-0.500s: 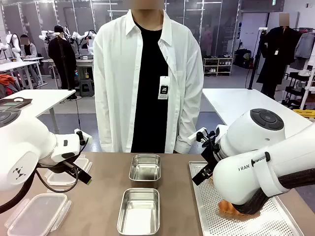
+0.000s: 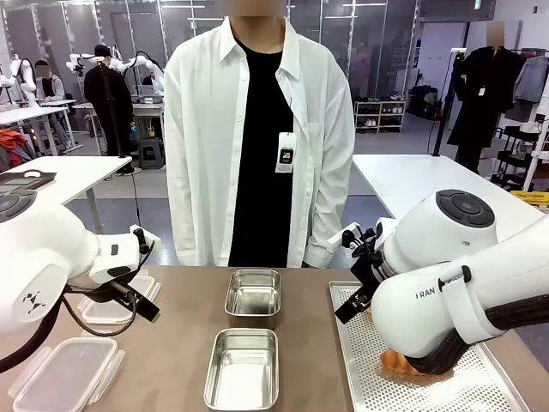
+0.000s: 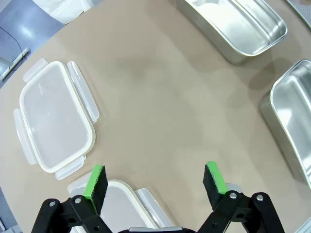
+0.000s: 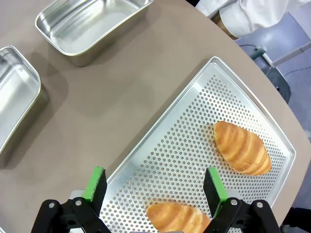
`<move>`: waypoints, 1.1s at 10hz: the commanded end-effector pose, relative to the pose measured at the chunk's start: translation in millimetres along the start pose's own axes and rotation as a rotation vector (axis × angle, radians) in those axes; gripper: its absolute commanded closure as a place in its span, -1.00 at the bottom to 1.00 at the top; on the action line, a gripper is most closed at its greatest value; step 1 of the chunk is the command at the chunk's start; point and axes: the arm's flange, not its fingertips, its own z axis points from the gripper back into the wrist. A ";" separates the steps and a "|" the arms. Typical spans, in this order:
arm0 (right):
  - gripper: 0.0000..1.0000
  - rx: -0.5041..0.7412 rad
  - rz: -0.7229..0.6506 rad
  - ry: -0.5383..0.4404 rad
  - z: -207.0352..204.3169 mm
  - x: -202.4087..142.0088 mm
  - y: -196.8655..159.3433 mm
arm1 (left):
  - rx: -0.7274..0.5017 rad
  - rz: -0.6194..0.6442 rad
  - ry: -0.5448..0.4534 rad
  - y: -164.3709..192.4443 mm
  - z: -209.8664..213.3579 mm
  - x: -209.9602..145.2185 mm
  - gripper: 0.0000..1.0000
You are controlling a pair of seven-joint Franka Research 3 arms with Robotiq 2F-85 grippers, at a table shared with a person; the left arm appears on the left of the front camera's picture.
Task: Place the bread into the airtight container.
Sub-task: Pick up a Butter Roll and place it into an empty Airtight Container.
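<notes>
above the perforated tray the right gripper is wide open and empty, two bread rolls lying below it, while the left gripper, also wide open and empty, hangs near the airtight container.

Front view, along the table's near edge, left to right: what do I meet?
Clear plastic lid → near steel pan → perforated tray.

Seen from the front, the right arm hides most of a bread roll on the tray. At the right wrist the nearer roll runs off the bottom edge; at the left wrist a steel pan is cut off at right.
</notes>
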 end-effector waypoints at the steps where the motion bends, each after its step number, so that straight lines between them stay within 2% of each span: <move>1: -1.00 0.001 -0.003 0.000 0.0 -0.1 -0.2 | 0.000 0.001 0.000 0.2 0.0 0.0 -1.00; 5: -1.00 0.000 0.000 0.000 0.0 0.0 0.0 | 0.000 0.000 0.000 0.0 0.0 0.0 -1.00; 6: -1.00 0.019 -0.045 -0.003 28.6 14.7 -10.9 | -0.031 0.027 -0.013 8.4 26.2 19.2 -1.00; 8: -1.00 -0.031 -0.044 -0.016 94.1 41.3 -37.3 | -0.087 0.034 -0.030 27.1 88.4 54.9 -1.00; 9: -1.00 -0.071 -0.016 -0.006 138.0 51.6 -53.8 | -0.159 0.028 -0.009 39.1 132.9 70.1 -1.00; 11: -1.00 -0.018 0.023 -0.023 225.7 50.6 -86.7 | -0.203 -0.009 -0.024 61.2 216.1 80.2 -1.00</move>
